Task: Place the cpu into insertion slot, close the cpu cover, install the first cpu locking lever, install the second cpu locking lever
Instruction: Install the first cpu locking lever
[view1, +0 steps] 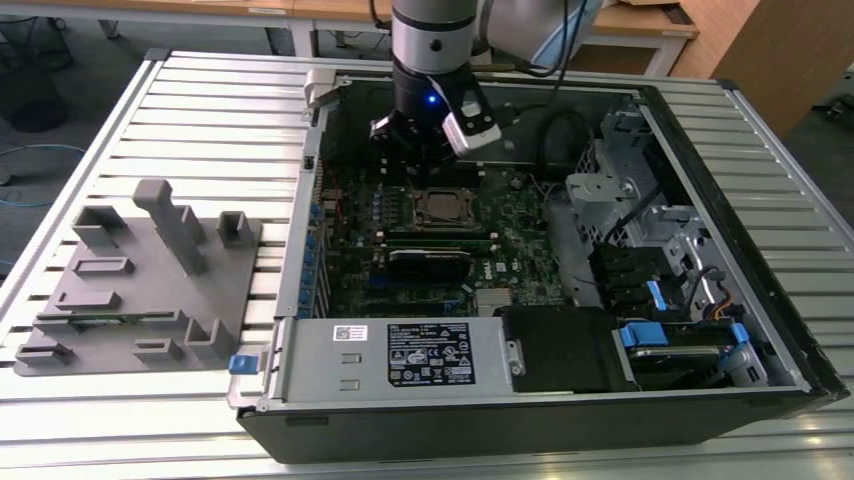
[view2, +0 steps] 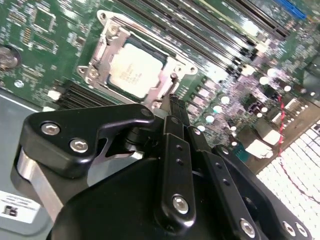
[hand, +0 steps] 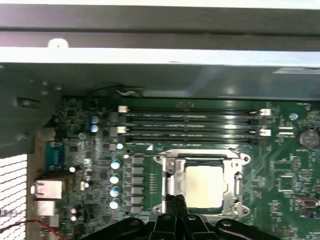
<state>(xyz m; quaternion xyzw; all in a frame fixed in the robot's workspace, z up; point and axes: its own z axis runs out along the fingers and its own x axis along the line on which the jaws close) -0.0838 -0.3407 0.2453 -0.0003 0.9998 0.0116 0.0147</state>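
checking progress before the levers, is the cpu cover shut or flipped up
Shut. In the first wrist view the cpu cover lies flat around the cpu, whose top shows through its window.

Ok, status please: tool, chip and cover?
Black tool shut, low over green motherboard. Flat grey-brown square cpu seated, thin metal frame cover down over it. Nothing blocking.

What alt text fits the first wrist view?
The cpu sits in its motherboard socket with the cpu cover lying flat around it. The black tool, fingertips together, is close by one corner of the cover. Long memory slots run between the socket and the grey case wall.
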